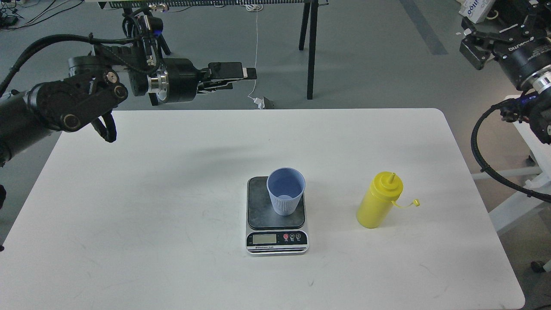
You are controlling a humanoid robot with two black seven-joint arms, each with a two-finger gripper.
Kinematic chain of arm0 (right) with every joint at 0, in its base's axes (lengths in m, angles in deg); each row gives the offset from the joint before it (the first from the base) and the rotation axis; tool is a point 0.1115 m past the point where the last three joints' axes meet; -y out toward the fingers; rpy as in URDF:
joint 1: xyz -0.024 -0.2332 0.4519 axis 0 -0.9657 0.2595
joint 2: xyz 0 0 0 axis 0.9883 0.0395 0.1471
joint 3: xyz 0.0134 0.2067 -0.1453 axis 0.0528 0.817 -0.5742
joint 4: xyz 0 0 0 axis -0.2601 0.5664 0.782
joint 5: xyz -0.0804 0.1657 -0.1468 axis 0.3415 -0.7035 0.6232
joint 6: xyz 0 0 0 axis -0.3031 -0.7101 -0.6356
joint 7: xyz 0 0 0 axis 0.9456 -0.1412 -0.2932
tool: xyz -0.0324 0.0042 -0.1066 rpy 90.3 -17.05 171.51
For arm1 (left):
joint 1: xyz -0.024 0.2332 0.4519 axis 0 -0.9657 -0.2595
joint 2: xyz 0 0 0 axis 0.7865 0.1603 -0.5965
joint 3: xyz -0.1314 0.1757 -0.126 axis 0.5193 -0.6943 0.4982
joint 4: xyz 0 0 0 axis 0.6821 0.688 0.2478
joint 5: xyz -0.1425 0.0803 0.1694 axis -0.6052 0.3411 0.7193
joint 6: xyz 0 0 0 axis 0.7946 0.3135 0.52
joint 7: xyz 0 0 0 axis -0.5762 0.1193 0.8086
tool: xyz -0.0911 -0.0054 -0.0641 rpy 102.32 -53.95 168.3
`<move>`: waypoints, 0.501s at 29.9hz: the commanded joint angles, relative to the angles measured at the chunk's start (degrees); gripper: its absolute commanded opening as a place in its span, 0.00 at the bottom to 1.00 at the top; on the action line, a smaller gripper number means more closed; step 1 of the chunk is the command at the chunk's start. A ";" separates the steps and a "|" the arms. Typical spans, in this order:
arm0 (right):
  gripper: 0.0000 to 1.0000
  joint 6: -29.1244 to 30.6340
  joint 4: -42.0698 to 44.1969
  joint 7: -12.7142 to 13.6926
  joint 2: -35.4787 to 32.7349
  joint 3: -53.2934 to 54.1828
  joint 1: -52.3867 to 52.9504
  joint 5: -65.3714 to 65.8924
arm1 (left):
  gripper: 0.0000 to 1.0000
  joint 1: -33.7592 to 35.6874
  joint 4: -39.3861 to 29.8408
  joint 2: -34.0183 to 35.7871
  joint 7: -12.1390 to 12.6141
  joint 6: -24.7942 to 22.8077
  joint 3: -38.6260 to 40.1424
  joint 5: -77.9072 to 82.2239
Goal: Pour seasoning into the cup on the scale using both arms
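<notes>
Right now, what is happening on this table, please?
Nothing is being held yet. The blue cup stands upright on the scale, near the middle of the white table. The yellow bottle stands to its right, cap off and hanging. The left gripper hovers above the table's far edge. The right gripper is off to the right side.

surface: a white table (pixel 129 206) with rounded corners, faint scuffs and scratches on its top.
scale (pixel 277 241): lies flat near the middle of the table, display and buttons on the near edge.
cup (pixel 286 191): stands upright on the scale's dark plate, toward the far right part.
seasoning (pixel 379 202): yellow bottle upright on the table, right of the scale, apart from it, cap hanging off to the right.
</notes>
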 commanded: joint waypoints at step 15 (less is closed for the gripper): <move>1.00 0.00 -27.14 -0.20 -12.63 0.56 -40.89 -4.28 | 0.99 -5.19 2.02 -3.56 0.00 0.01 1.94 -0.09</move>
